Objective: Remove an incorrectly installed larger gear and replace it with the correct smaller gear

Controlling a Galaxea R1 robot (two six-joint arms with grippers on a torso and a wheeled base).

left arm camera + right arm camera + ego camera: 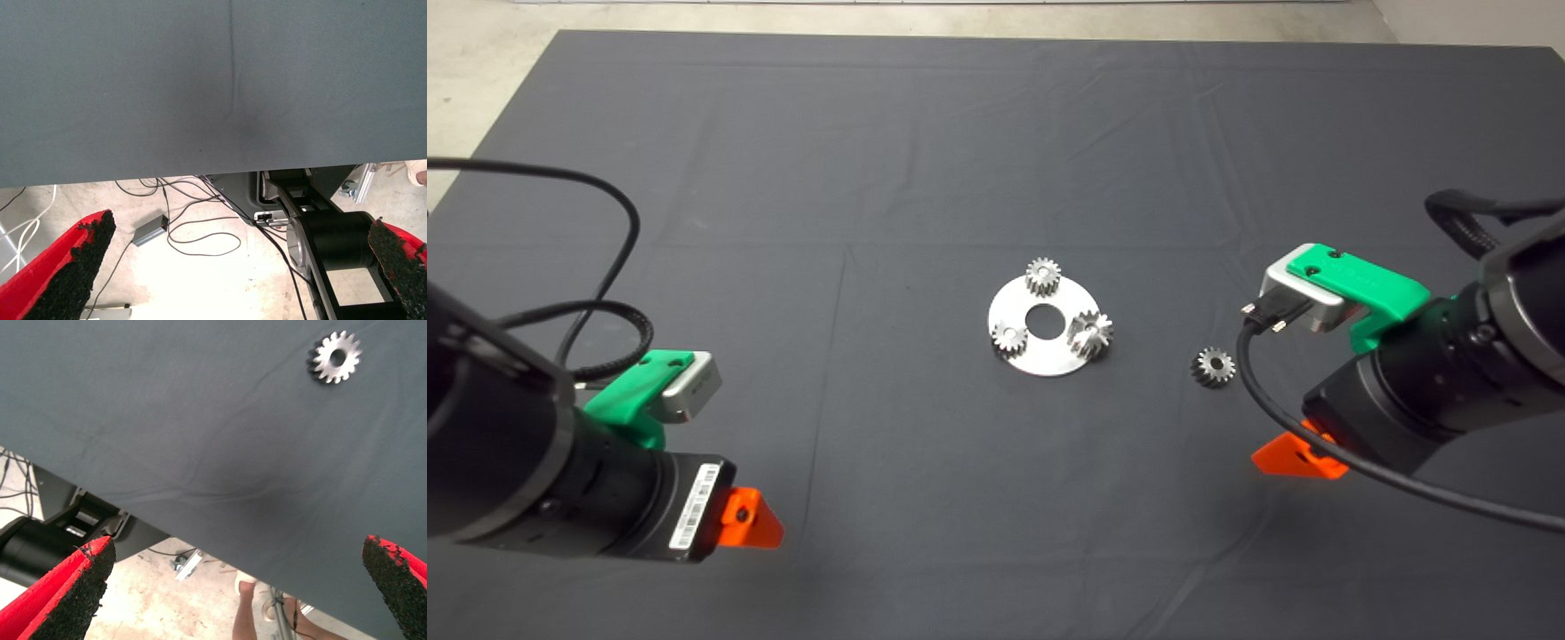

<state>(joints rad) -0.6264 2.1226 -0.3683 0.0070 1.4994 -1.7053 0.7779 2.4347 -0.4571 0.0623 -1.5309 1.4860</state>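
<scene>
**Both arms waiting wide, larger gear sitting nearer the right gripper**

Dark mat (783, 178) is covering the table, pale concrete floor showing past its far edge. Near the mat's middle a round silver plate (1024, 361) with a centre hole is carrying three gears. The larger gear (1090, 334) is sitting on the plate's right rim, long flaring teeth, looking tilted rather than flat. Two short-toothed gears are sitting on the far rim (1042, 276) and the left side (1009, 337).

The smaller gear (1214, 366) is lying flat on the mat, apart from the plate on its right, between plate and right arm. Right wrist view is showing it (335, 357) out ahead of the fingers and off to one side, hole facing up.

Right gripper (1296, 458) is hovering at the mat's right side, fingers spread wide with nothing between them, near the loose gear and clearly closer to the larger gear than the other arm. Left gripper (749, 519) is hanging at the lower left, well apart from the plate, fingers also spread wide and empty; its wrist view is showing only mat edge, cables and floor.

Judgement: swap not yet started. Right arm is the likely one to reach, moving left past the loose gear to the plate's right rim; gears being round, no long axis matters, only the tilt.
</scene>
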